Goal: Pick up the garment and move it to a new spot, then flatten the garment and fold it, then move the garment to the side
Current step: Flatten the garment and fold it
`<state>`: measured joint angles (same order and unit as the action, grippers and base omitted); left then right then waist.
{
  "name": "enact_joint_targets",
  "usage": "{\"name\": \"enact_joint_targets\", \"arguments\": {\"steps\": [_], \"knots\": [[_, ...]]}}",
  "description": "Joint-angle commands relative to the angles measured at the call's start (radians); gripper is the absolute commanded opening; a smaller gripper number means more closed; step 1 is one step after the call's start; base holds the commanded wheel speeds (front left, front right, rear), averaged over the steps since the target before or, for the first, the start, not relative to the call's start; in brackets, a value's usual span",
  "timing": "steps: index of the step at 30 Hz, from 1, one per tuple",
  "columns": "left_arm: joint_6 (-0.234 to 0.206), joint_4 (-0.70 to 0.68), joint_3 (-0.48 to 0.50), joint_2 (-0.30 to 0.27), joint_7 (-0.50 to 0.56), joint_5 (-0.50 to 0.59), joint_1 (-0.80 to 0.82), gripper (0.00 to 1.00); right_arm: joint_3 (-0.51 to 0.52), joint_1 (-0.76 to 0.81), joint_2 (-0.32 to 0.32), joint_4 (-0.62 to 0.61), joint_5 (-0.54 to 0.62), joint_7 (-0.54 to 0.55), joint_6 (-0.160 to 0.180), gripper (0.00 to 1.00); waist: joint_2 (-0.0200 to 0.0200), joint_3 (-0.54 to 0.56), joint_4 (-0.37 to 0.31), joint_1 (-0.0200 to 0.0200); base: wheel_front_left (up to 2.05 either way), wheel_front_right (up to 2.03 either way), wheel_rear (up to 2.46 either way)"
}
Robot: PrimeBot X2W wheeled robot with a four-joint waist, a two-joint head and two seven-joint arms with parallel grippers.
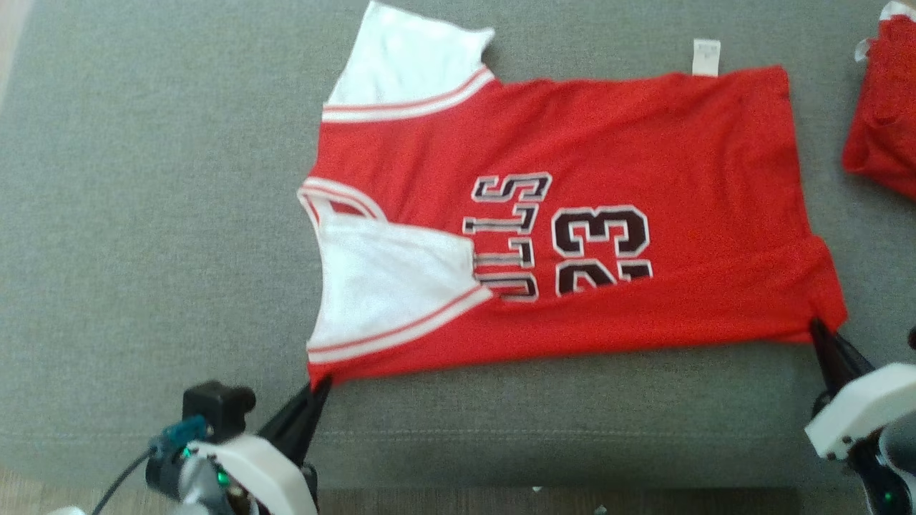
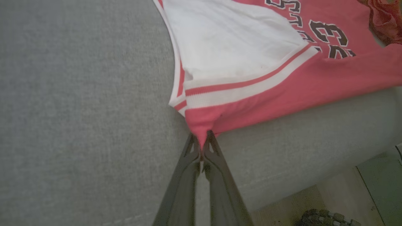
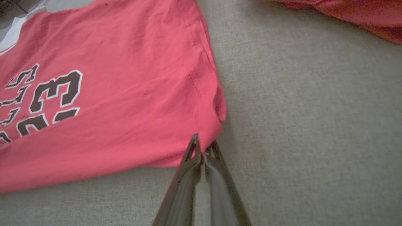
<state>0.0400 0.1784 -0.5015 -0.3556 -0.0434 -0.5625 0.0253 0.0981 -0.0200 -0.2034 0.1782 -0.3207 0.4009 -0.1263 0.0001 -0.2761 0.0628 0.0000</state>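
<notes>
Left gripper (image 1: 320,386), right gripper (image 1: 816,329): jaws clamped tight on jersey (image 1: 608,136) near corners. Lift both evenly, keep edge taut.

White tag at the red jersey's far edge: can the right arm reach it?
Probably not yet: the right gripper is shut on the red jersey's near hem corner. Nothing covers the white tag, so letting go should suffice.

Red jersey (image 1: 644,136), black white-edged number 23 (image 1: 601,250) at its middle, reading from 6 toward 12 o'clock, letters ULLS (image 1: 508,236) just beside it at 9 o'clock, U partly under white sleeve (image 1: 386,286), white tag (image 1: 705,56) at 12 o'clock edge, unreadable
</notes>
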Motion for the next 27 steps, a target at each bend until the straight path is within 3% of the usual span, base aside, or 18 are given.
{"name": "enact_joint_targets", "arguments": {"steps": [1, 2, 3, 4, 5, 12, 18, 21, 27], "knots": [[-0.009, -0.028, 0.036, -0.031, 0.006, -0.008, 0.003, 0.0, 0.0, 0.005, -0.014, -0.043, -0.002, 0.002, -0.004, 0.0, -0.0001, 0.006, -0.002, 0.0, 0.0, 0.0, 0.0], [-0.014, -0.039, 0.037, -0.034, 0.02, -0.015, -0.008, 0.0, 0.008, 0.015, -0.008, -0.054, 0.002, 0.01, -0.004, 0.44, -0.0001, 0.011, -0.004, 0.0, 0.0, 0.0, 0.0], [-0.022, -0.047, 0.038, -0.037, 0.033, -0.021, -0.017, 0.21, 0.015, 0.024, -0.002, -0.061, 0.01, 0.02, -0.004, 1.0, -0.0001, 0.016, -0.005, 0.0, 0.0, 0.0, 0.0], [-0.03, -0.055, 0.039, -0.04, 0.047, -0.025, -0.024, 0.7, 0.023, 0.03, 0.004, -0.069, 0.02, 0.027, -0.004, 1.0, -0.0001, 0.02, -0.007, 0.0, 0.0, 0.0, 0.0], [-0.039, -0.063, 0.04, -0.044, 0.06, -0.025, -0.026, 1.0, 0.029, 0.034, 0.01, -0.076, 0.031, 0.031, -0.004, 1.0, -0.0001, 0.024, -0.008, 0.0, 0.0, 0.0, 0.0], [-0.08, -0.21, 0.084, -0.132, 0.174, -0.028, 0.01, 1.0, 0.047, 0.027, 0.027, -0.192, 0.073, 0.058, -0.004, 1.0, -0.0001, 0.029, -0.023, 0.0, 0.0, 0.0, 0.0], [-0.073, -0.38, 0.156, -0.19, 0.281, -0.026, 0.279, 1.0, 0.021, -0.041, 0.048, -0.287, 0.084, 0.03, -0.004, 1.0, -0.0001, -0.042, -0.022, 0.0, 0.0, 0.0, 0.0], [-0.036, -0.337, 0.161, -0.173, 0.363, -0.075, 0.456, 1.0, -0.025, -0.088, 0.055, -0.295, 0.073, 0.032, -0.004, 1.0, -0.0001, -0.091, -0.036, 0.0, 0.0, 0.0, 0.0], [0.037, -0.066, 0.139, -0.139, 0.519, -0.141, 0.807, 1.0, -0.099, -0.184, 0.046, -0.3, 0.088, 0.024, -0.004, 1.0, -0.0001, -0.202, -0.082, 0.0, 0.0, 0.0, 0.0]]}}
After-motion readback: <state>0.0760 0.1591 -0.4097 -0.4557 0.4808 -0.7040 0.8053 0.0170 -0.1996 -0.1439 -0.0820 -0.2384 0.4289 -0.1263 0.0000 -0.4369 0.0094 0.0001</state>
